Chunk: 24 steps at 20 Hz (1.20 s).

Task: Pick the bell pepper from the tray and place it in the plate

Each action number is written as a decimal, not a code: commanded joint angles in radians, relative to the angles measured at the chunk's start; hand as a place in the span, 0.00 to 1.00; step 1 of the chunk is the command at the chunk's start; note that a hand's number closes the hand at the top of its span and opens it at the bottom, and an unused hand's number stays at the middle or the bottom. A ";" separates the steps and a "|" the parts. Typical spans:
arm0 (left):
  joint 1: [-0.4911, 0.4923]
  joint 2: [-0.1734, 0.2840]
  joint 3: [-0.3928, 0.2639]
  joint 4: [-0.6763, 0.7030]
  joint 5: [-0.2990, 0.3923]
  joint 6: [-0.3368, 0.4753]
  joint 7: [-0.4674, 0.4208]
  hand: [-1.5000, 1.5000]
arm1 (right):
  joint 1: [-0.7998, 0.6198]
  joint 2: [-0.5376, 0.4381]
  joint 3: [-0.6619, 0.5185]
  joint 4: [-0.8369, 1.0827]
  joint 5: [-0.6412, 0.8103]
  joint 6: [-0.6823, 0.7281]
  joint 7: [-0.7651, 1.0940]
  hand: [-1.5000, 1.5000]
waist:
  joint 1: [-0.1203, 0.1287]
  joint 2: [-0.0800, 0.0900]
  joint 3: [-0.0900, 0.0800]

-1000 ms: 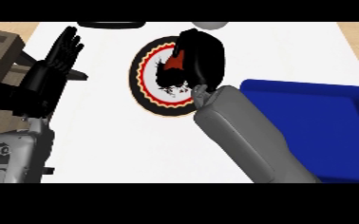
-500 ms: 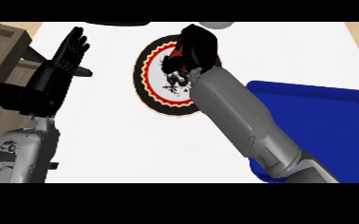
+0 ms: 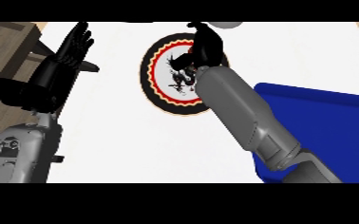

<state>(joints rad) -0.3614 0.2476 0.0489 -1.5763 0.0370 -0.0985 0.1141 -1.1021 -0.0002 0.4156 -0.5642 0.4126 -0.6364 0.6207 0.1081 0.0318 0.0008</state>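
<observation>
the right robot hand (image 3: 207, 45) hung curled above the plate (image 3: 155, 88), pepper hidden, placement seemingly unfinished; left robot hand (image 3: 60, 69) rested open.

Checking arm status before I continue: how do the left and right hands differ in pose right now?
The left hand stands open at the view's left, fingers straight and up, resting; the right hand has curled fingers. The left hand is beside the plate; the right hand is over its far part. Both are black.
</observation>
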 commanded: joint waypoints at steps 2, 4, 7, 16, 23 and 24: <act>0.012 -0.003 -0.003 0.002 -0.006 0.001 0.002 0.50 | 0.000 0.000 -0.029 0.016 -0.092 -0.141 -0.161 0.00 | 0.004 0.001 0.000; -0.009 -0.029 -0.017 0.011 -0.013 0.020 0.018 0.50 | -0.059 0.000 -0.038 0.008 -0.122 -0.192 -0.137 0.00 | 0.003 -0.002 0.000; 0.003 0.001 0.001 -0.009 -0.006 0.003 0.020 0.50 | 0.011 0.000 -0.085 -0.024 -0.206 -0.254 -0.269 0.00 | -0.016 -0.006 0.001; 0.057 0.022 0.046 -0.043 0.015 -0.006 0.035 0.50 | 0.090 0.000 -0.143 -0.111 -0.381 -0.327 -0.434 0.00 | -0.078 -0.027 0.000; 0.078 0.014 0.061 -0.006 -0.019 0.014 -0.009 0.50 | 0.357 -0.102 -0.188 -0.375 -0.395 -0.197 -0.565 0.00 | -0.122 -0.035 0.000; 0.113 0.016 0.075 -0.062 0.003 0.017 0.036 0.50 | 0.422 -0.113 -0.146 -0.451 -0.382 -0.172 -0.521 0.00 | -0.125 -0.040 0.000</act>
<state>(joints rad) -0.2743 0.2537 0.1011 -1.6082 0.0246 -0.0799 0.1209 -0.8393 -0.0557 0.2508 -0.8559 0.0415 -0.8764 0.1276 0.0019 -0.0010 0.0003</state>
